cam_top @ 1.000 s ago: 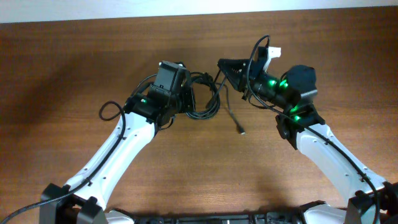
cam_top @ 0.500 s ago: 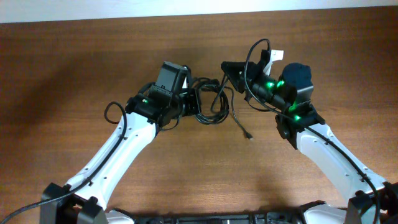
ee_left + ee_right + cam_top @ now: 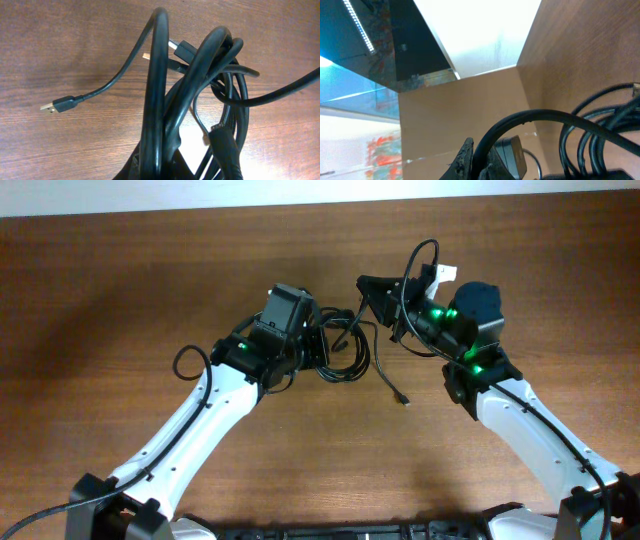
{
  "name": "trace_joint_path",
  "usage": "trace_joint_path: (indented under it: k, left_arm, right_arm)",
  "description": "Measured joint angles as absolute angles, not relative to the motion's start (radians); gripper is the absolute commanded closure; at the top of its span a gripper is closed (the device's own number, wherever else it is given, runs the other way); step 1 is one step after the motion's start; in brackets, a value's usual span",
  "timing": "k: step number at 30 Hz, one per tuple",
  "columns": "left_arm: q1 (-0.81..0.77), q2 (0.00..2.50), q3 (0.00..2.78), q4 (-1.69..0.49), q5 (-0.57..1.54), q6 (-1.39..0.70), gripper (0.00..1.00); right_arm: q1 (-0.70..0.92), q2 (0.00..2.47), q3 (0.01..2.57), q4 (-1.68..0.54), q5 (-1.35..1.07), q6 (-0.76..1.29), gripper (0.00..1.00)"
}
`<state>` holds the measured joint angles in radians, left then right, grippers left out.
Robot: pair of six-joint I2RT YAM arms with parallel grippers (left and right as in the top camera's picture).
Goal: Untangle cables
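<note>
Where the left claw point(image 3: 318, 348) is clamped shut on the cables point(image 3: 347, 358), they bunch in tangled loops mid-way across the worktop point(image 3: 120, 290); one plug point(image 3: 404, 399) trails nearer, and the right claw point(image 3: 372, 290) is closed on a strand.

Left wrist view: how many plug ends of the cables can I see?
4 plug ends: one free at left, two top centre among loops, one low right. The cables may hide more.
</note>
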<state>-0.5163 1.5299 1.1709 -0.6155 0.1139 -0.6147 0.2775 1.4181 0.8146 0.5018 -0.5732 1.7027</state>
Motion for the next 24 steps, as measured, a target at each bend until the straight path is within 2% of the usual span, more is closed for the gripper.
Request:
trace_joint_path:
  k: [7, 11, 15, 24]
  left_arm:
    - [-0.493, 1.530, 1.171, -0.669, 0.103, -0.655, 1.00]
    - [-0.391, 1.530, 1.170, -0.631, 0.234, -0.694, 1.00]
    - [-0.334, 1.532, 1.169, -0.505, 0.421, -0.784, 1.00]
    - [-0.334, 1.536, 1.168, -0.498, 0.479, -0.809, 1.00]
  right_arm:
    - [0.348, 1.418, 0.817, 0.324, -0.369, 1.539, 0.96]
    - [0.363, 1.419, 0.817, 0.254, -0.320, 1.390, 0.96]
    - [0.450, 1.430, 0.817, 0.253, -0.276, 1.265, 0.96]
    - [0.578, 1.477, 0.819, 0.236, -0.185, 1.055, 0.96]
